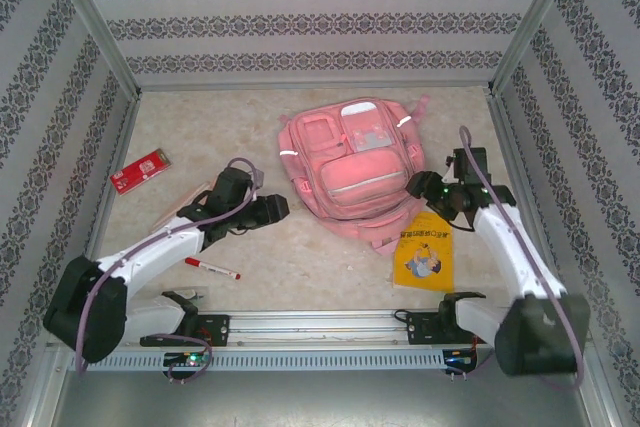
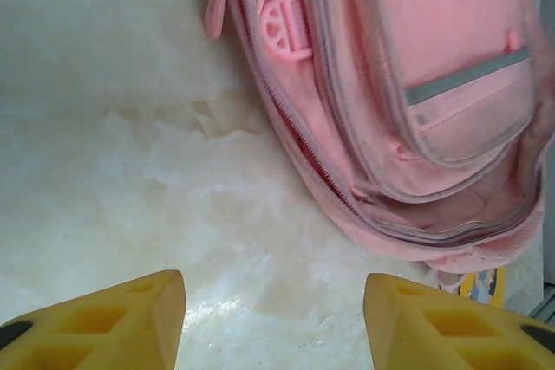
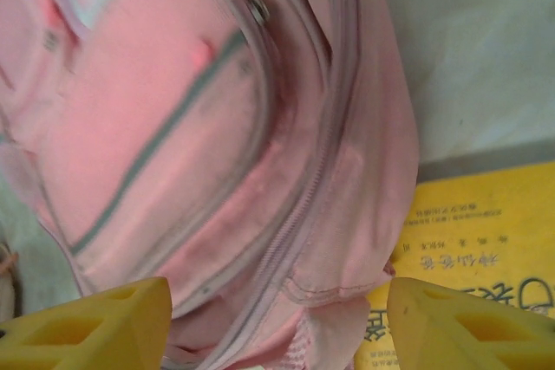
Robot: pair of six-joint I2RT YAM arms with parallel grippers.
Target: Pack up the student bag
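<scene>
The pink student bag (image 1: 352, 169) lies flat in the middle of the table, front pockets up. My left gripper (image 1: 272, 209) sits just left of the bag's lower side, open over bare table, with its yellow fingers (image 2: 104, 322) wide apart and the bag's zip (image 2: 295, 140) ahead. My right gripper (image 1: 420, 187) is at the bag's right edge, open, its yellow fingers (image 3: 95, 322) spread above the bag's side zip (image 3: 299, 214). A yellow book (image 1: 425, 252) lies partly under the bag's lower right corner; the yellow book (image 3: 486, 231) shows beside the bag.
A red card (image 1: 140, 171) lies at the left. A red and white pen (image 1: 212, 268) rests near the left arm. A flat pale item (image 1: 188, 197) is partly under the left arm. Patterned walls enclose the table on three sides.
</scene>
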